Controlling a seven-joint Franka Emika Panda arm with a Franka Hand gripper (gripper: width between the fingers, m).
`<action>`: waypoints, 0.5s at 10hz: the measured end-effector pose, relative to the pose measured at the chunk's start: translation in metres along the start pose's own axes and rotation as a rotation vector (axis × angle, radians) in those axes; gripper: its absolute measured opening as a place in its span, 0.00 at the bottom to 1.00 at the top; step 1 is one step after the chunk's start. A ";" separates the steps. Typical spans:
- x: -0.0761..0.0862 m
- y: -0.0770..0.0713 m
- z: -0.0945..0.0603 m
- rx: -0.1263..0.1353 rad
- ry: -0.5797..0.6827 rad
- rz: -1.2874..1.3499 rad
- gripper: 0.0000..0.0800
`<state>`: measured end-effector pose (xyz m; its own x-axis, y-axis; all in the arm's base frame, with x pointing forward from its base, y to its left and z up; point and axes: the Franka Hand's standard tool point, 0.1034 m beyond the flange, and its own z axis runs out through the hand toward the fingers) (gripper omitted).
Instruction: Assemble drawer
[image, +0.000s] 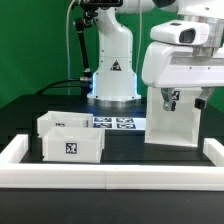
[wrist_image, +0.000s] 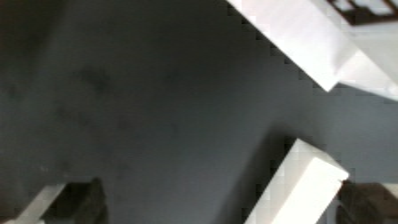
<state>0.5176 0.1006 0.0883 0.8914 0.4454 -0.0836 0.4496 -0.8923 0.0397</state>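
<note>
Presently I see the end effector hanging low at the drawer casing on the exterior view's right; its dark tips show against the upper part of the casing's front, and from that angle I cannot tell whether they touch it. The casing stands upright on the dark tabletop, just beside the end of the marker board.

The two trays sit on the exterior view's left, well apart from the casing; the front tray turns a tagged wall to the camera; the rear tray lies just behind it, and I cannot tell whether the two touch. The marker board lies flat between trays and casing, in front of the arm's base; the border rail runs along the near edge and up both sides.

On the wrist view the fingers stand wide apart with bare tabletop and something white between them, so the end effector is spread and has hold of nothing; a blurred white edge crosses one corner, and I cannot tell which part it belongs to.
</note>
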 end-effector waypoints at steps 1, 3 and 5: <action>0.000 -0.001 0.000 0.002 0.000 0.066 0.81; 0.000 -0.009 -0.012 0.014 -0.009 0.322 0.81; 0.000 -0.018 -0.026 0.030 -0.007 0.441 0.81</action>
<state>0.5115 0.1182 0.1136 0.9972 0.0207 -0.0719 0.0239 -0.9988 0.0439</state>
